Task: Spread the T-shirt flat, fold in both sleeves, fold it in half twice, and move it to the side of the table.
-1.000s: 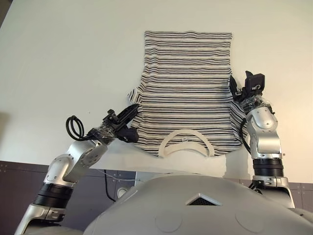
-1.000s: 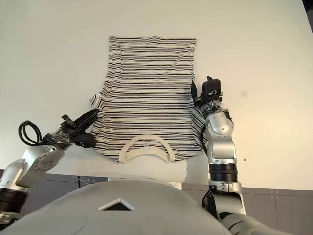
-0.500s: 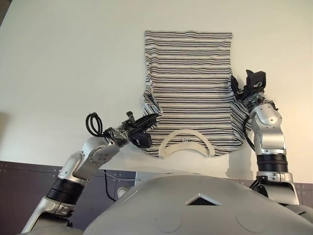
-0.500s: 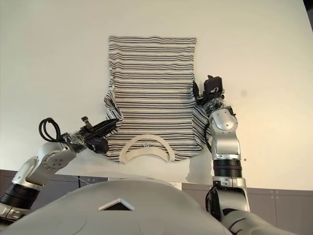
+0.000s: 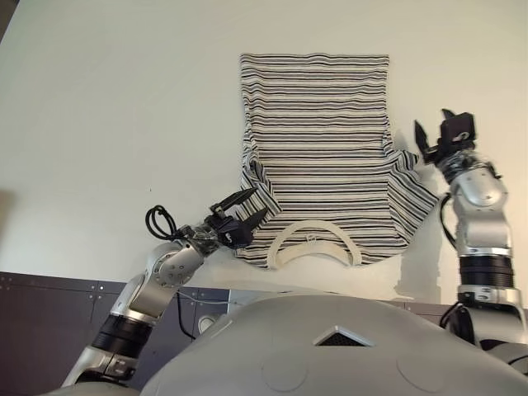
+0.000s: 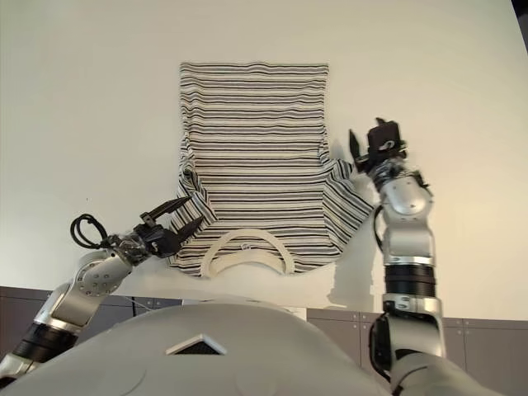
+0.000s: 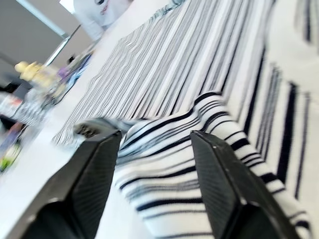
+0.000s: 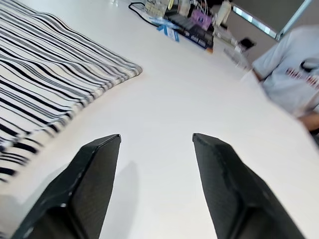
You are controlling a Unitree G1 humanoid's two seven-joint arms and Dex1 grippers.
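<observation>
Sleeve folding looks like the step in hand. The black-and-white striped cotton T-shirt (image 5: 318,148) lies flat at the centre of the white worktop (image 5: 107,124), with its hem toward the top of the frame and its cream ribbed collar (image 5: 315,239) toward the bottom edge. The left sleeve (image 5: 257,186) is turned in over the body, making a small doubled flap at the lower left of the cloth. The right sleeve (image 5: 410,186) lies spread outward toward the right of the frame, so I judge one fold done and the other yet to be made.

The left tool (image 5: 254,203) sits at the lower left, just beside the folded flap. Its two black fingers (image 7: 94,174) are parted wide, with striped cloth lying in the gap but not pinched. The right tool (image 5: 432,125) hangs at the right of the frame, just beyond the tip of the spread sleeve. Its jaws are wide apart over bare worktop, with nothing held.

Next, I think the right tool must drop to the outer edge of that sleeve, close on the cloth alone, and carry it inward across the body toward the centre of the frame. The left tool should lift clear without dragging its flap open
</observation>
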